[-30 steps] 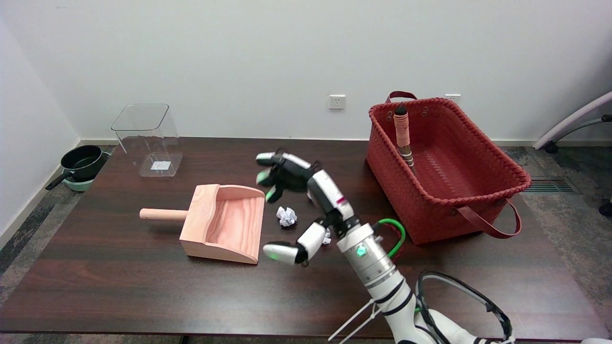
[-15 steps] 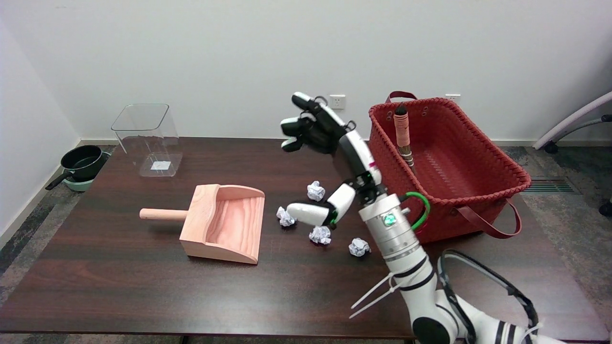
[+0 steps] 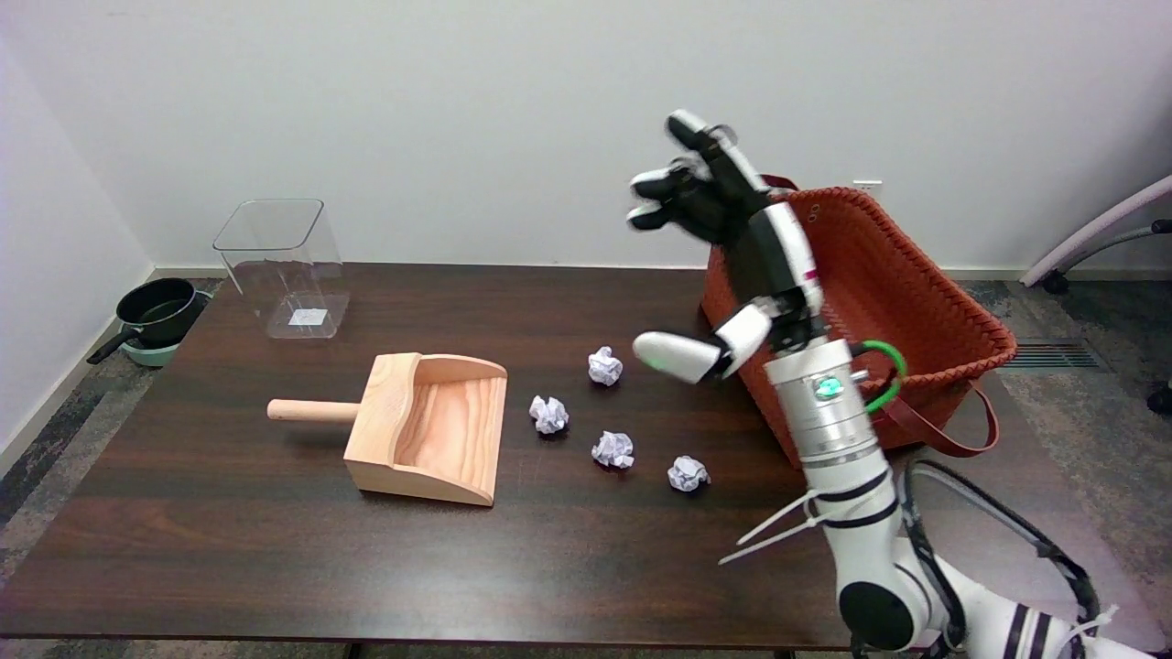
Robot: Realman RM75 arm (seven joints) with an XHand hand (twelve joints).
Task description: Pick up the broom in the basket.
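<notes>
1 hand is at work: the right hand (image 3: 723,229) hangs in the air over the left rim of the red woven basket (image 3: 925,320), its fingers (image 3: 682,183) spread apart and pointing toward the far-left, its thumb (image 3: 678,355) jutting out lower down, and nothing in its hold. White arm (image 3: 824,421) segments rise to it from the table's near-right corner, with a green cable looped at the wrist. Below lies a dark wooden table (image 3: 229,549), standing in a room with a white wall, a wall socket (image 3: 866,187) behind the basket, and grey patterned floor. On the table, 4 crumpled paper balls (image 3: 613,448) lie scattered near the middle, a wooden dustpan (image 3: 412,426) sits left of them with its handle pointing to the left edge, and a clear plastic bin (image 3: 284,265) stands at the far-left corner. On the floor beyond the left edge sits a black pot (image 3: 156,311). The broom is in the basket at the table's far-right side, but the hand and wrist cover the spot, so it cannot be seen now. Compared with 0.5 s ago, the hand has risen and swung right, from beside the basket's left wall to above its rim, and now hides the broom handle that showed there before.
</notes>
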